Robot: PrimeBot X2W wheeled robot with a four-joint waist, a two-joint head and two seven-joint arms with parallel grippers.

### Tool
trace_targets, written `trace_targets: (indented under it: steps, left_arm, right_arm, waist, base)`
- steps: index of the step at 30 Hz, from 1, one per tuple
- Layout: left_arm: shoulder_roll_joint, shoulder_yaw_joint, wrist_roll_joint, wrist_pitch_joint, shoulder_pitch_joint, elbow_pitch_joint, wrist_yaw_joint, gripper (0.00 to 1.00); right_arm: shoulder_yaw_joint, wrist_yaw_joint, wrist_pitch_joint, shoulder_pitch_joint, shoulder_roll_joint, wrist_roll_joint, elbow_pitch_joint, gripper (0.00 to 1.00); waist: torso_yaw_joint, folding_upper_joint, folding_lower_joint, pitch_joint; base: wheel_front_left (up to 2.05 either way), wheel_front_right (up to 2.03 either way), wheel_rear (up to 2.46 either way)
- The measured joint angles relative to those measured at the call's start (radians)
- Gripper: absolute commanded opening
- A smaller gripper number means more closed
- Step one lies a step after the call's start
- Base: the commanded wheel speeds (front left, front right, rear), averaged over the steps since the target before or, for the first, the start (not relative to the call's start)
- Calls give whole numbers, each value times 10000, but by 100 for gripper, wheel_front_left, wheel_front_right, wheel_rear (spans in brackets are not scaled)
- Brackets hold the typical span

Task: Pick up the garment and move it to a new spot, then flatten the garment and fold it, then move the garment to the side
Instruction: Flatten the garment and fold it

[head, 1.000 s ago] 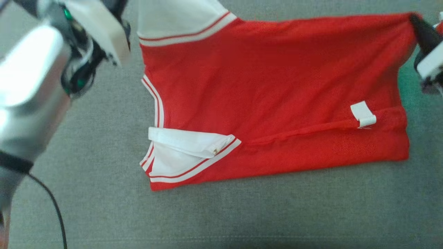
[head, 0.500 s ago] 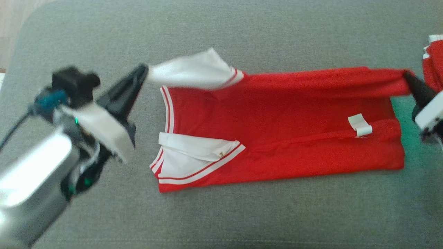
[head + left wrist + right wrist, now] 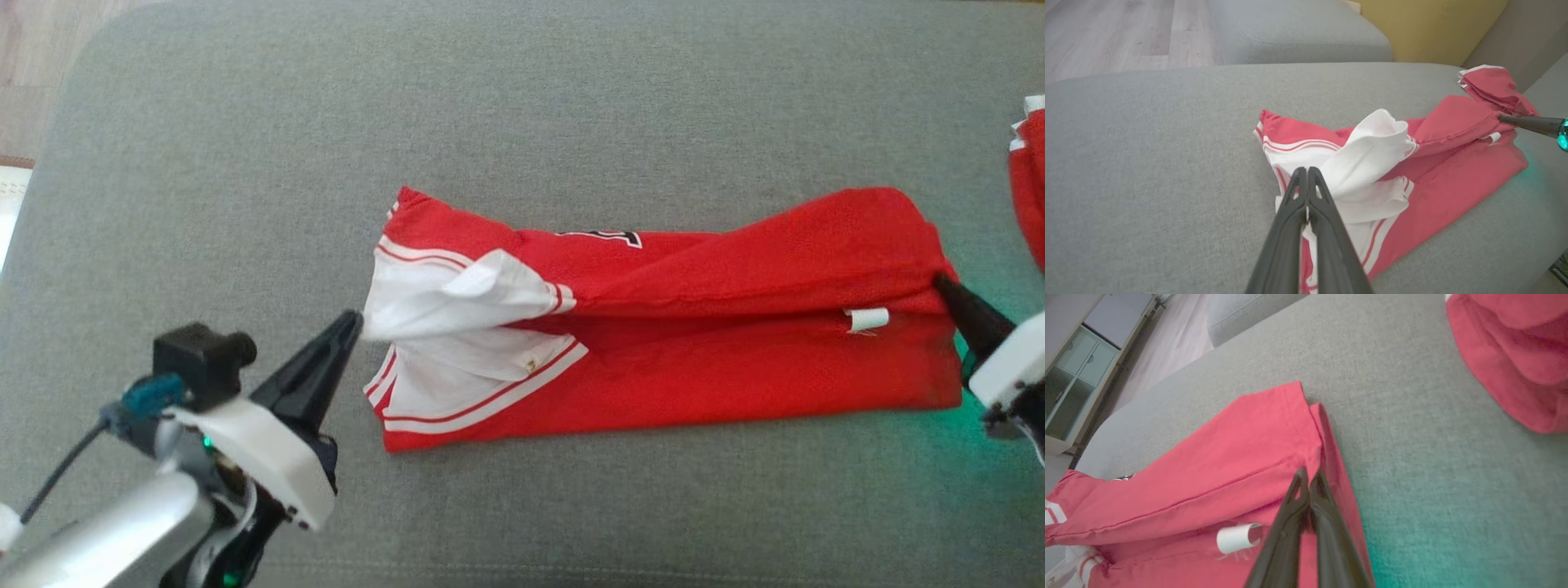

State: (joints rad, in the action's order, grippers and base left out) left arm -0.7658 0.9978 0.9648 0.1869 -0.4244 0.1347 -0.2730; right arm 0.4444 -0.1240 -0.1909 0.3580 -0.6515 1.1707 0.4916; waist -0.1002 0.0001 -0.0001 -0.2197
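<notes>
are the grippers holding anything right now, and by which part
Both pinch the garment: the left gripper holds the white sleeve by its edge, the right gripper the red hem corner.

garment [image 3: 735, 371] half-folded | left gripper [image 3: 353, 322] pinching sleeve [image 3: 457, 298] | right gripper [image 3: 943, 282] likely pinching hem [image 3: 922, 261]

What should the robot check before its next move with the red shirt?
1. Left gripper pinching the white sleeve of the shirt: ok.
2. Right gripper pinching the hem corner: ok.
3. Folded-over layer lying flat: not ok, the sleeve is bunched and puffed up.
4. Shirt lying within the gray cushion: ok.
5. Other red garment apart from the shirt: ok.
</notes>
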Motion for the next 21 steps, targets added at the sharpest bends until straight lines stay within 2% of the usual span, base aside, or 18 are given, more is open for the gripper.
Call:
trace_targets:
  steps: [4, 5, 7, 8, 9, 10, 16, 21]
  left_arm:
    - [244, 144, 73, 96, 147, -523, 38, 0]
    - [330, 174, 73, 132, 149, -692, 88, 0]
    - [523, 205, 75, 192, 152, -1009, 98, 0]
    - [612, 205, 84, 240, 171, -1131, 96, 34]
    - [694, 201, 100, 301, 214, -1246, 86, 50]
    - [773, 190, 100, 362, 291, -1367, 15, 98]
    - [1164, -222, -155, 585, 863, -1678, -502, 100]
    - [1712, -1262, -792, 614, 1729, -1714, -1091, 100]
  right_arm:
    - [-96, 0, -119, -337, 6, -4, -71, 0]
    - [-132, 0, -121, -397, 15, -8, -102, 3]
    - [-222, 0, -132, -445, 90, -25, -117, 49]
    - [-305, 0, -130, -449, 125, -75, -107, 100]
    - [-372, 0, -115, -451, 146, -148, -104, 100]
    - [-445, 0, -100, -462, 155, -215, -113, 100]
    - [-880, 0, 631, -907, 422, -855, -234, 100]
    - [-1133, 0, 1572, -1435, 1074, -1875, -418, 100]
  waist:
    - [7, 0, 0, 10]
    - [17, 0, 0, 27]
    - [49, 0, 0, 96]
    - [65, 0, 0, 152]
    - [81, 0, 0, 217]
    - [102, 0, 0, 292]
    - [241, 0, 0, 742]
    - [422, 0, 0, 1319]
  base:
    - [0, 0, 0]
    - [0, 0, 0]
    - [0, 0, 0]
    - [0, 0, 0]
    - [0, 0, 0]
    - [0, 0, 0]
    - [0, 0, 0]
    - [0, 0, 0]
